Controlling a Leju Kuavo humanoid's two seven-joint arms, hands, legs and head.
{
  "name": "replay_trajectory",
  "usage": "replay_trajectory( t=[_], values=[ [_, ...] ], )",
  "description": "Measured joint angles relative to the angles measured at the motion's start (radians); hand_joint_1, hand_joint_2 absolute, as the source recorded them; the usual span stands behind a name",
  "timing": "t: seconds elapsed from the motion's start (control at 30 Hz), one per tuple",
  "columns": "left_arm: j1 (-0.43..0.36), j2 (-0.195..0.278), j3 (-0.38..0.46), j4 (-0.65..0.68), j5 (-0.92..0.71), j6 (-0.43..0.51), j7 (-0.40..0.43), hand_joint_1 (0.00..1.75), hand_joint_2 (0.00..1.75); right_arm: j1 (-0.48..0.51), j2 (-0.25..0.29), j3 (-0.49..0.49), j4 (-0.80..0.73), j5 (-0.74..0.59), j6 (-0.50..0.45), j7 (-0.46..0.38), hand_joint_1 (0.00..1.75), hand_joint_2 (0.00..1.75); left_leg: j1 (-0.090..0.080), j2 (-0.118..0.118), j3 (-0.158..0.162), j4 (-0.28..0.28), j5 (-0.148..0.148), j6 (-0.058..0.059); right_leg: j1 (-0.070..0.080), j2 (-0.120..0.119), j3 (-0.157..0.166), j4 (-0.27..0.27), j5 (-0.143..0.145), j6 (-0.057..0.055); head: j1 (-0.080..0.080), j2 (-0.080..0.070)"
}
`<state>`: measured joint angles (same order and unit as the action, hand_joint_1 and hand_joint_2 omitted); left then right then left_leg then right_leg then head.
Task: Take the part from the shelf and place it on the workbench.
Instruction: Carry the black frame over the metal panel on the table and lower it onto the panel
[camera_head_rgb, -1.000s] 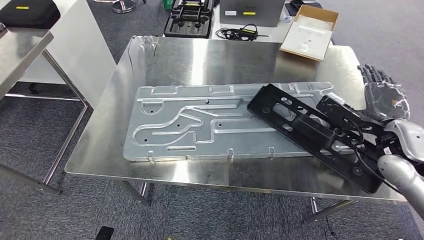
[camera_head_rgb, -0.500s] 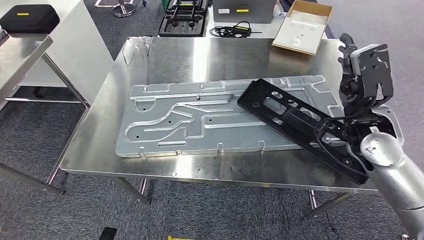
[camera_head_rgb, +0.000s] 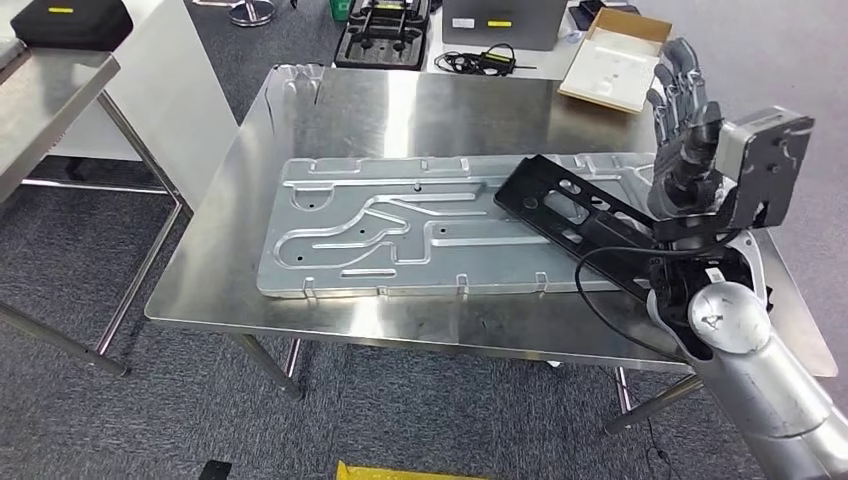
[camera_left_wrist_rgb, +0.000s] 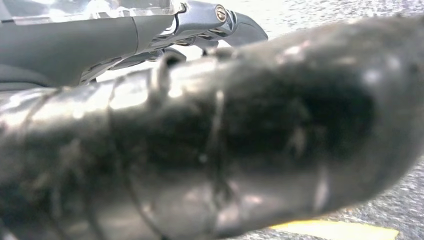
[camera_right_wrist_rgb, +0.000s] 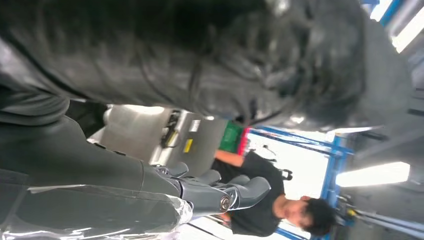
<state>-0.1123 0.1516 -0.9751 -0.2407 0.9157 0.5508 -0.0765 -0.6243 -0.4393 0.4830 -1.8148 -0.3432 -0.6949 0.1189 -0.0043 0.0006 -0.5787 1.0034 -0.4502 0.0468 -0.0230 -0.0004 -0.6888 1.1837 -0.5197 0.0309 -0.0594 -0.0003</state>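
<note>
Black flat plastic part (camera_head_rgb: 580, 222) lies across ribbed silver metal panel (camera_head_rgb: 400, 230) on steel workbench (camera_head_rgb: 420, 110); right hand (camera_head_rgb: 685, 130) raised, fingers spread wide, holding nothing. Left hand (camera_left_wrist_rgb: 165, 30): can't tell.

Head view looks down on the workbench (camera_head_rgb: 420, 110); wrist views sit close behind the hands.

Part (camera_head_rgb: 590, 225) apparently atop plate (camera_head_rgb: 400, 225), workbench (camera_head_rgb: 400, 110).

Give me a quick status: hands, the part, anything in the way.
Right hand raised, open, holding nothing. Left hand: state unclear. Black part lying across the metal panel on the workbench. Nothing blocking.
</note>
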Motion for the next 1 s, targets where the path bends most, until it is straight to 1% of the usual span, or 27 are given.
replay_trajectory(
  t=[0.03, 0.07, 0.1, 0.13, 0.17, 0.2, 0.23, 0.27, 0.33, 0.37, 0.4, 0.43, 0.47, 0.53, 0.57, 0.6, 0.63, 0.67, 0.7, 0.73, 0.77, 0.8, 0.87, 0.9, 0.93, 0.97, 1.0],
  values=[
    [0.000, -0.001, 0.000, 0.000, 0.002, 0.000, 0.001, 0.00, 0.00, 0.008, 0.006, -0.005, -0.007, -0.002, 0.000, -0.010, 0.00, 0.00, -0.002, 0.000, -0.007, 0.001, 0.004, 0.004, 0.001, 0.000, -0.019, 0.060, -0.038, -0.001, 0.001, 0.000],
    [0.000, -0.002, 0.000, 0.000, 0.004, 0.000, 0.001, 0.00, 0.00, 0.016, 0.012, -0.008, -0.012, -0.004, 0.000, -0.018, 0.00, 0.00, -0.004, 0.000, -0.015, 0.002, 0.008, 0.006, 0.002, 0.000, -0.029, 0.104, -0.061, -0.001, 0.001, 0.000],
    [0.000, -0.003, 0.000, 0.000, 0.006, -0.001, 0.001, 0.00, 0.00, 0.023, 0.016, -0.011, -0.016, -0.004, 0.000, -0.024, 0.00, 0.00, -0.005, 0.000, -0.022, 0.005, 0.012, 0.006, 0.002, 0.000, -0.025, 0.119, -0.064, -0.003, 0.001, 0.000],
    [0.001, -0.004, 0.000, 0.000, 0.007, -0.001, 0.001, 0.00, 0.00, 0.029, 0.020, -0.014, -0.019, -0.002, 0.000, -0.029, 0.00, 0.00, -0.007, 0.000, -0.030, 0.008, 0.015, 0.006, 0.003, 0.000, -0.003, 0.097, -0.049, -0.005, 0.001, 0.000],
    [0.001, -0.005, 0.000, 0.000, 0.009, -0.002, 0.001, 0.00, 0.00, 0.032, 0.025, -0.018, -0.023, 0.002, 0.000, -0.034, 0.00, 0.00, -0.007, 0.000, -0.038, 0.014, 0.018, 0.005, 0.004, 0.000, 0.037, 0.043, -0.023, -0.008, 0.001, 0.000],
    [0.001, -0.006, 0.000, 0.000, 0.012, -0.002, 0.001, 0.00, 0.00, 0.034, 0.029, -0.024, -0.027, 0.007, 0.000, -0.040, 0.00, 0.00, -0.008, -0.001, -0.045, 0.020, 0.019, 0.003, 0.006, 0.000, 0.081, -0.026, -0.005, -0.011, 0.001, 0.000],
    [0.001, -0.006, 0.000, 0.000, 0.014, -0.003, 0.000, 0.00, 0.00, 0.037, 0.035, -0.030, -0.032, 0.012, 0.000, -0.047, 0.00, 0.00, -0.009, -0.001, -0.051, 0.025, 0.021, 0.000, 0.009, 0.000, 0.114, -0.081, 0.012, -0.015, 0.000, 0.000],
    [0.001, -0.007, 0.000, 0.000, 0.016, -0.003, -0.002, 0.00, 0.00, 0.039, 0.040, -0.036, -0.036, 0.015, 0.000, -0.056, 0.00, 0.00, -0.010, -0.001, -0.055, 0.028, 0.024, -0.004, 0.012, 0.000, 0.134, -0.116, 0.019, -0.018, 0.000, 0.000],
    [0.002, -0.008, 0.001, 0.000, 0.021, -0.002, -0.009, 0.00, 0.00, 0.046, 0.051, -0.045, -0.046, 0.014, 0.000, -0.082, 0.00, 0.00, -0.010, -0.002, -0.059, 0.030, 0.032, -0.014, 0.018, 0.001, 0.135, -0.130, 0.027, -0.025, 0.001, 0.000],
    [0.003, -0.007, 0.003, 0.000, 0.023, -0.002, -0.012, 0.00, 0.00, 0.050, 0.056, -0.048, -0.050, 0.011, 0.000, -0.094, 0.00, 0.00, -0.011, -0.002, -0.061, 0.030, 0.036, -0.018, 0.015, 0.001, 0.132, -0.135, 0.031, -0.030, 0.003, 0.000],
    [0.003, -0.007, 0.005, 0.000, 0.026, -0.002, -0.014, 0.00, 0.00, 0.054, 0.063, -0.051, -0.053, 0.009, 0.000, -0.104, 0.00, 0.00, -0.011, -0.004, -0.066, 0.034, 0.032, -0.024, 0.012, 0.001, 0.129, -0.139, 0.037, -0.036, 0.002, 0.000],
    [0.003, -0.007, 0.009, 0.000, 0.027, -0.001, -0.016, 0.00, 0.00, 0.057, 0.068, -0.053, -0.057, 0.009, 0.000, -0.110, 0.00, 0.00, -0.010, -0.005, -0.075, 0.051, 0.014, -0.031, 0.009, 0.000, 0.123, -0.142, 0.044, -0.041, 0.000, 0.000],
    [0.004, -0.007, 0.012, 0.000, 0.028, -0.001, -0.019, 0.00, 0.00, 0.059, 0.072, -0.055, -0.059, 0.014, 0.000, -0.112, 0.00, 0.00, -0.008, -0.005, -0.091, 0.087, -0.019, -0.038, 0.006, -0.001, 0.116, -0.144, 0.052, -0.046, -0.002, 0.000],
    [0.004, -0.008, 0.016, 0.000, 0.032, 0.000, -0.025, 0.00, 0.00, 0.063, 0.078, -0.056, -0.063, 0.032, 0.001, -0.107, 0.00, 0.00, 0.000, -0.005, -0.131, 0.205, -0.103, -0.052, 0.004, -0.001, 0.098, -0.144, 0.065, -0.051, -0.006, 0.000],
    [0.005, -0.008, 0.017, 0.000, 0.034, 0.000, -0.028, 0.00, 0.00, 0.067, 0.079, -0.056, -0.063, 0.043, 0.001, -0.099, 0.00, 0.00, 0.004, -0.005, -0.145, 0.260, -0.130, -0.057, 0.004, -0.001, 0.088, -0.143, 0.072, -0.050, -0.006, 0.000],
    [0.005, -0.008, 0.017, 0.000, 0.036, 0.000, -0.030, 0.00, 0.00, 0.072, 0.080, -0.057, -0.064, 0.054, 0.001, -0.090, 0.00, 0.00, 0.007, -0.005, -0.146, 0.289, -0.138, -0.060, 0.004, -0.001, 0.079, -0.142, 0.078, -0.049, -0.006, 0.000],
    [0.005, -0.008, 0.018, 0.000, 0.037, 0.000, -0.031, 0.00, 0.00, 0.076, 0.081, -0.057, -0.064, 0.066, 0.001, -0.080, 0.00, 0.00, 0.009, -0.005, -0.130, 0.283, -0.127, -0.062, 0.003, -0.001, 0.070, -0.141, 0.084, -0.047, -0.006, 0.000],
    [0.005, -0.008, 0.018, 0.000, 0.037, 0.001, -0.032, 0.00, 0.00, 0.080, 0.082, -0.057, -0.066, 0.078, 0.001, -0.072, 0.00, 0.00, 0.011, -0.005, -0.094, 0.238, -0.104, -0.062, 0.002, -0.001, 0.062, -0.140, 0.089, -0.044, -0.006, 0.000],
    [0.005, -0.008, 0.019, 0.000, 0.038, 0.001, -0.032, 0.00, 0.00, 0.083, 0.083, -0.058, -0.068, 0.090, 0.001, -0.066, 0.00, 0.00, 0.012, -0.005, -0.046, 0.169, -0.081, -0.062, 0.001, 0.000, 0.056, -0.139, 0.094, -0.040, -0.007, 0.000],
    [0.004, -0.008, 0.020, 0.000, 0.038, 0.001, -0.033, 0.00, 0.00, 0.084, 0.084, -0.059, -0.070, 0.102, 0.001, -0.058, 0.00, 0.00, 0.011, -0.006, 0.000, 0.099, -0.067, -0.059, 0.000, 0.000, 0.052, -0.138, 0.098, -0.035, -0.007, 0.000],
    [0.003, -0.008, 0.022, 0.000, 0.039, 0.002, -0.033, 0.00, 0.00, 0.085, 0.085, -0.060, -0.073, 0.114, 0.001, -0.050, 0.00, 0.00, 0.008, -0.007, 0.033, 0.047, -0.059, -0.054, 0.000, 0.000, 0.049, -0.139, 0.103, -0.029, -0.006, 0.000],
    [0.003, -0.008, 0.023, 0.000, 0.039, 0.002, -0.034, 0.00, 0.00, 0.086, 0.085, -0.061, -0.075, 0.124, 0.001, -0.043, 0.00, 0.00, 0.005, -0.008, 0.049, 0.018, -0.059, -0.049, 0.000, -0.001, 0.048, -0.139, 0.108, -0.023, -0.007, 0.000],
    [0.003, -0.007, 0.026, 0.000, 0.039, 0.002, -0.035, 0.00, 0.00, 0.088, 0.085, -0.062, -0.077, 0.143, 0.001, -0.030, 0.00, 0.00, 0.002, -0.008, 0.047, 0.009, -0.053, -0.036, 0.001, 0.000, 0.048, -0.144, 0.119, -0.009, -0.007, 0.000],
    [0.003, -0.008, 0.026, 0.000, 0.040, 0.002, -0.035, 0.00, 0.00, 0.090, 0.085, -0.062, -0.077, 0.152, 0.001, -0.024, 0.00, 0.00, 0.003, -0.006, 0.045, 0.004, -0.046, -0.029, 0.001, 0.000, 0.046, -0.141, 0.117, -0.003, -0.008, 0.000],
    [0.003, -0.008, 0.027, 0.000, 0.041, 0.002, -0.035, 0.00, 0.00, 0.091, 0.085, -0.062, -0.077, 0.160, 0.001, -0.019, 0.00, 0.00, 0.004, -0.003, 0.042, -0.001, -0.038, -0.020, 0.002, 0.001, 0.039, -0.128, 0.102, 0.001, -0.007, 0.000],
    [0.002, -0.009, 0.028, 0.000, 0.041, 0.002, -0.035, 0.00, 0.00, 0.092, 0.085, -0.062, -0.077, 0.168, 0.000, -0.014, 0.00, 0.00, 0.006, 0.000, 0.038, -0.006, -0.029, -0.010, 0.003, 0.001, 0.027, -0.096, 0.073, 0.003, -0.006, 0.000],
    [0.002, -0.009, 0.029, 0.000, 0.042, 0.002, -0.035, 0.00, 0.00, 0.093, 0.085, -0.062, -0.077, 0.175, 0.000, -0.009, 0.00, 0.00, 0.005, 0.002, 0.032, -0.008, -0.021, -0.003, 0.002, 0.001, 0.007, -0.045, 0.030, 0.003, -0.004, 0.000]
  ],
)
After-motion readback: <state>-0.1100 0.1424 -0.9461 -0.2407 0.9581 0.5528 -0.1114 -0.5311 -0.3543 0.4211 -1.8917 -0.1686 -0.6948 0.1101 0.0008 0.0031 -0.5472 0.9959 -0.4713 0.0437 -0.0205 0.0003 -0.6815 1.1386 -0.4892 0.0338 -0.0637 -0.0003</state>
